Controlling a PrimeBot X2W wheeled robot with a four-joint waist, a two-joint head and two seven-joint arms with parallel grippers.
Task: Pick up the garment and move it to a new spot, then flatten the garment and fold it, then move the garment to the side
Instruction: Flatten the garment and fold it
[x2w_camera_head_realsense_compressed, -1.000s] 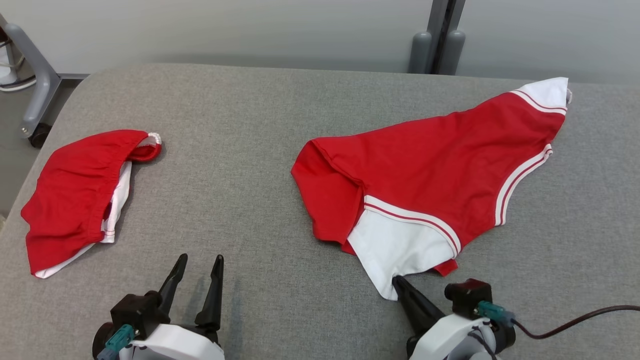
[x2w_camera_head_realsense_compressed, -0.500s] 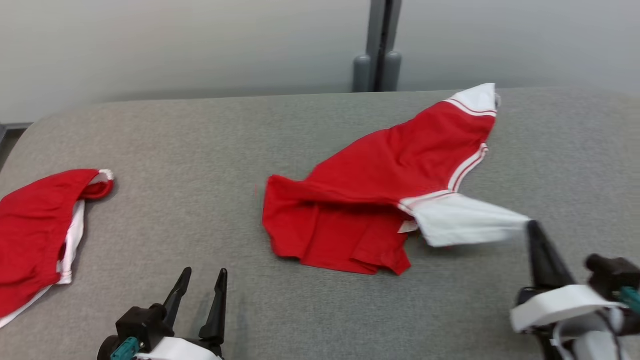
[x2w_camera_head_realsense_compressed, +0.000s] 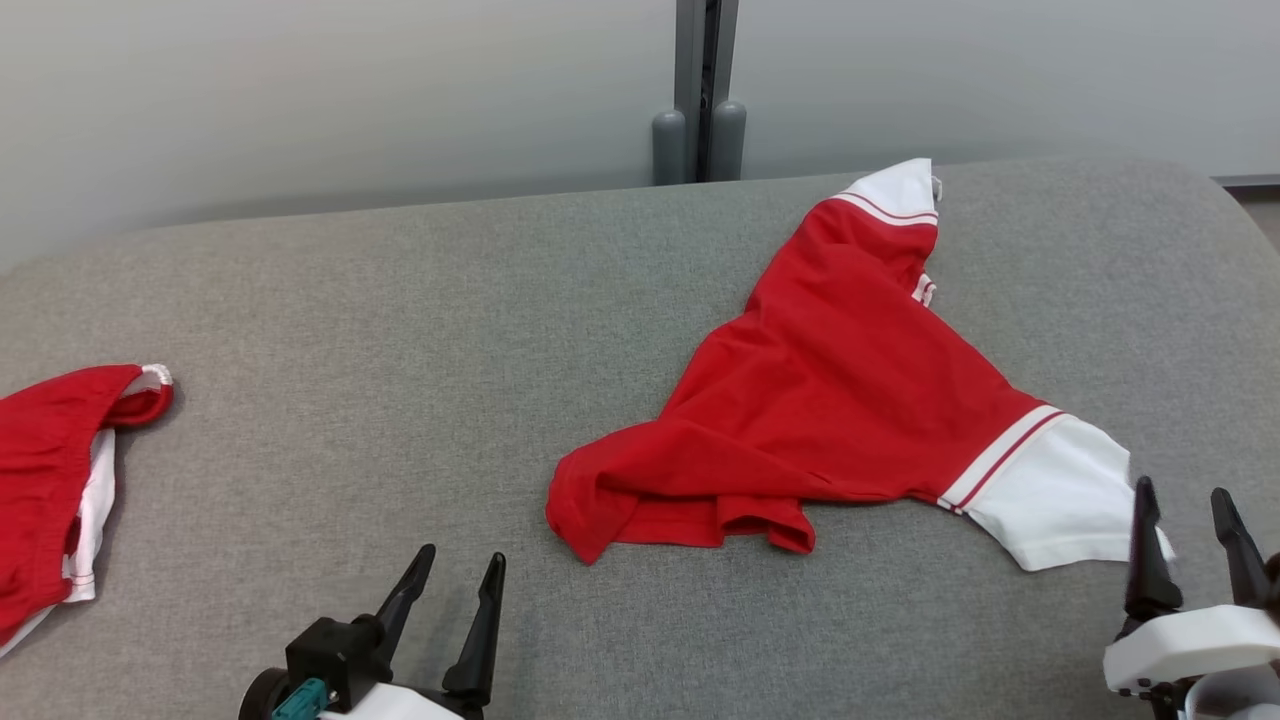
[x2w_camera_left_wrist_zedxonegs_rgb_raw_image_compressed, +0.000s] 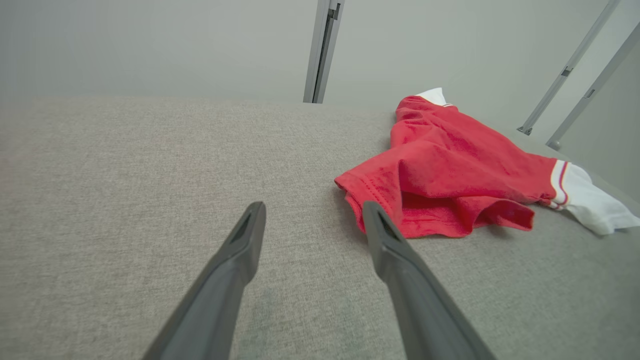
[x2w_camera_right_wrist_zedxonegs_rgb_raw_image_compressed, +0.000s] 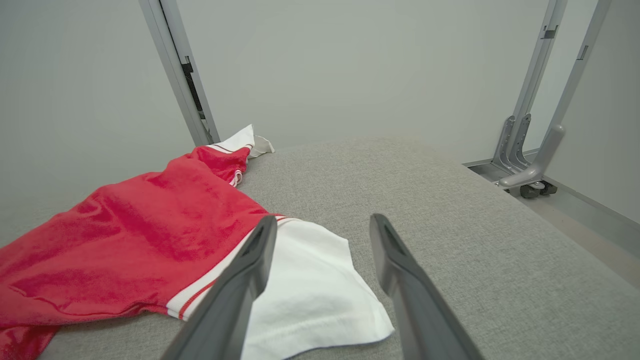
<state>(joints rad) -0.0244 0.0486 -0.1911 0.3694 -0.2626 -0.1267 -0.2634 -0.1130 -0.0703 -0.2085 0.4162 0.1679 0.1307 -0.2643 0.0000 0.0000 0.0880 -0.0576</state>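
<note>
On the grey padded table, in the head view, a red shirt with white-banded sleeves is lying right of the middle. It is stretching from the far edge toward the near right corner, and its hem is bunching up toward the middle. Its white sleeve end is resting just beside the right gripper, whose fingers are standing apart and gripping nothing. The left gripper is hovering at the near edge with its fingers spread wide, well apart from the shirt. A second red garment is lying at the left edge.

In the left wrist view, the left gripper is gaping wide over bare fabric, with the shirt's crumpled hem just beyond its right finger.

In the right wrist view, the right gripper is standing open above the white sleeve end. Its right finger is not touching the cloth; whether its left finger is touching it cannot be told.
</note>
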